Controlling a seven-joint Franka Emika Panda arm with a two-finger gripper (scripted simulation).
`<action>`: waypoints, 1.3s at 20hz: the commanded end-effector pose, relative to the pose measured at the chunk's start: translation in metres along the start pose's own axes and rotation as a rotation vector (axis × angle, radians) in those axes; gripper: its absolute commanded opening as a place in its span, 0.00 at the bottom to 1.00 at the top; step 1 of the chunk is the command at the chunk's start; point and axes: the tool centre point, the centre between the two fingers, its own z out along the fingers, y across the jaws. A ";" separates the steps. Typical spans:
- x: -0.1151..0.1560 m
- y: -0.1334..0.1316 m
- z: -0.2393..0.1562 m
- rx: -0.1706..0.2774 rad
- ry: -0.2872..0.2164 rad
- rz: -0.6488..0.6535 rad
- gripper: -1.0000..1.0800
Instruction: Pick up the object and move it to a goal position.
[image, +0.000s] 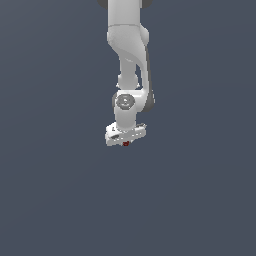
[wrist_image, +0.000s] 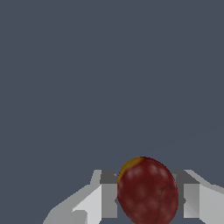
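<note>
The object (wrist_image: 148, 190) is a dark red roundish lump with a small yellow patch on one side. It sits between the two grey fingers (wrist_image: 108, 194) of my white gripper (wrist_image: 148, 199), which press against both of its sides. In the exterior view the object (image: 126, 144) shows only as a tiny red speck just under the gripper (image: 125, 141), at the end of the white arm that hangs down from the top of the picture. The gripper is shut on the object.
A plain, even slate-grey surface fills both views around the arm. No other objects, containers or edges show.
</note>
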 end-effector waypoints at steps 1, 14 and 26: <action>0.000 0.000 0.000 0.000 0.001 0.000 0.00; 0.002 0.003 -0.007 -0.001 0.001 0.000 0.00; 0.015 0.035 -0.078 0.000 0.001 0.000 0.00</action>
